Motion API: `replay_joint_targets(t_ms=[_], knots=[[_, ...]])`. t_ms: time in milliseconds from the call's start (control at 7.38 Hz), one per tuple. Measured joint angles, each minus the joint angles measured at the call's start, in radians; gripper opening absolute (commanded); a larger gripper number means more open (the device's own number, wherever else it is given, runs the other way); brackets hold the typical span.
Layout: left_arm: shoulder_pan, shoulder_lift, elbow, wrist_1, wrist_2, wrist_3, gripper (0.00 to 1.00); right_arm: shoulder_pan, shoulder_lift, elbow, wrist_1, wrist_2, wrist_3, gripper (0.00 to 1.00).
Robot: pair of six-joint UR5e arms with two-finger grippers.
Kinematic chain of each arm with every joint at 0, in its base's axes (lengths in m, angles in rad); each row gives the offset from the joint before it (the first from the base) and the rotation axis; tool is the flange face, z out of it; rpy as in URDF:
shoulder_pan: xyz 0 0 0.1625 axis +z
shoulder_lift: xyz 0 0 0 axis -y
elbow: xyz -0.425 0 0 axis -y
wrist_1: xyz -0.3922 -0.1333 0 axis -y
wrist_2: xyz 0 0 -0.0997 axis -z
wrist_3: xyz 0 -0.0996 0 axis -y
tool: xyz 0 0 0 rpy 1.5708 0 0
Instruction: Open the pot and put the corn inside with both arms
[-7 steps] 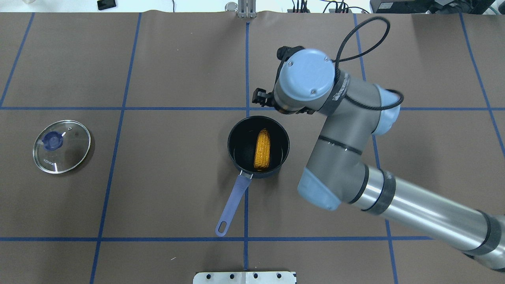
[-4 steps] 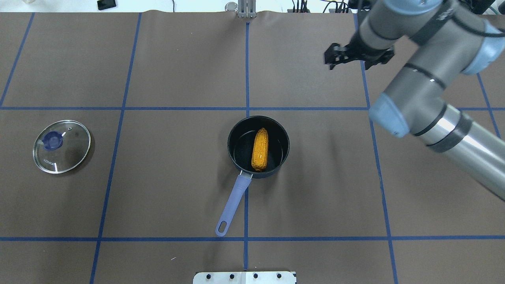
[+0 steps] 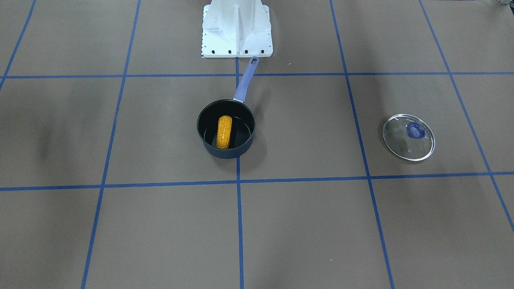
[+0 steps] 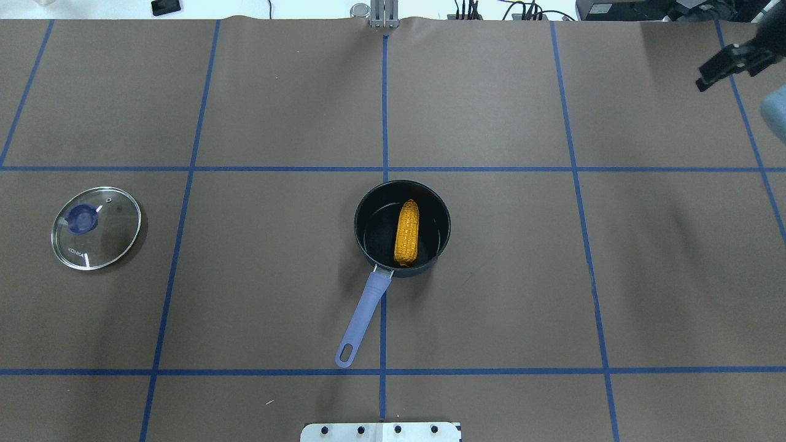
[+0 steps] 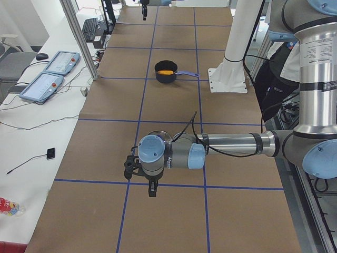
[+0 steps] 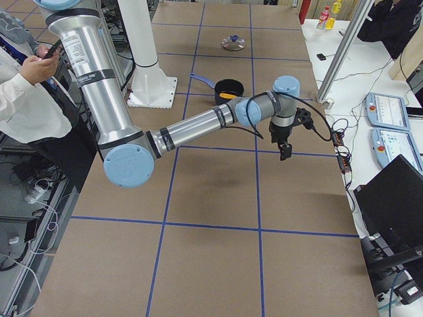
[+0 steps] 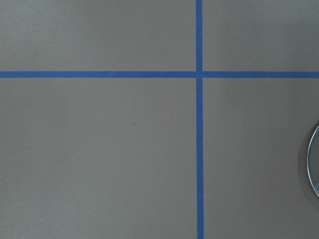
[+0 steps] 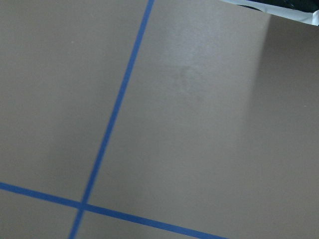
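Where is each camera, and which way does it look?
Front-facing: across table, facing white base; no arms.
Overhead: behind base, looking down; right gripper at edge.
Left: table's left end; left gripper near.
Right: table's right end; right gripper near.
Left wrist: down at table, lid.
Right wrist: down at table.
Shared: exterior views show pot with corn.

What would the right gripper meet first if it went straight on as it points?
Probably the brown table cover: the right gripper points down, and its wrist view shows mostly that cover and blue tape lines.
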Motion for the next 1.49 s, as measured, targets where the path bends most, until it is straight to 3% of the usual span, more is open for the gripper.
replay_joint_targets(t_ms=[271, 677, 1490], knots=[[0.0, 0.004, -0.008, -0.001, 0.0, 0.0, 0.99, 0.11, -0.138, -0.024, 0.004, 0.023, -0.175, 1.0], [0.0, 0.009, -0.008, -0.005, 0.001, 0.0, 0.99, 0.208, -0.307, -0.027, 0.006, 0.022, -0.251, 1.0], [0.001, 0.027, -0.01, -0.005, 0.0, 0.0, 0.99, 0.236, -0.343, -0.026, 0.064, 0.017, -0.25, 1.0]])
